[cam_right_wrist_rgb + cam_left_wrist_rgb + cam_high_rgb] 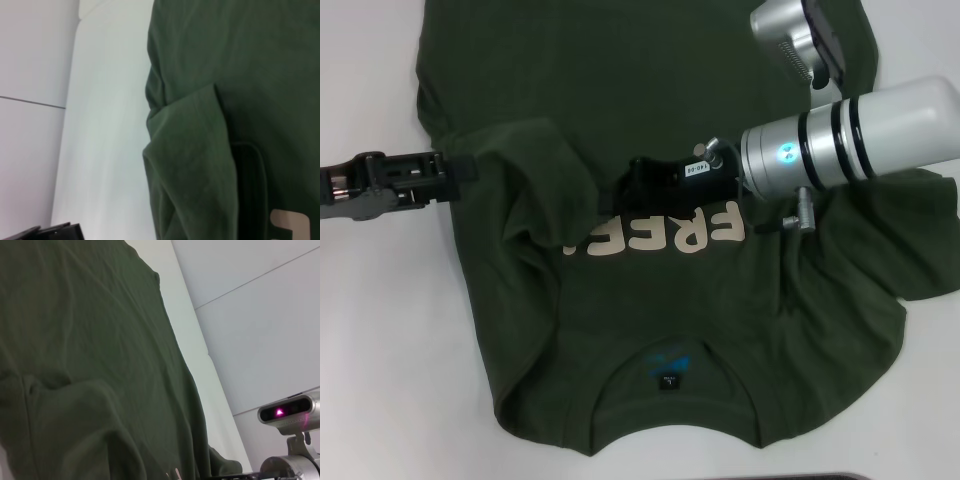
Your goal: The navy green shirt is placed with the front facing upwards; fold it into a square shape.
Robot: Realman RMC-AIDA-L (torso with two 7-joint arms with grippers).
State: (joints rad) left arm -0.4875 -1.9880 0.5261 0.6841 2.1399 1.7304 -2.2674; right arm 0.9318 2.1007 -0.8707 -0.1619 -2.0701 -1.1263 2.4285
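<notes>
Right gripper (638, 182) over the dark olive-green cotton T-shirt (650, 320) — jaw state unclear.
Left gripper (455, 170) meets the folded-in sleeve edge — grip unclear.

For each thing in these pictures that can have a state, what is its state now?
navy green shirt: front up, one sleeve folded in over the chest, partly covering the lettering; not yet a square.
left gripper: at the shirt's edge near the folded sleeve.
right gripper: over the chest, above the lettering.
table: white, shirt lying on it.
</notes>
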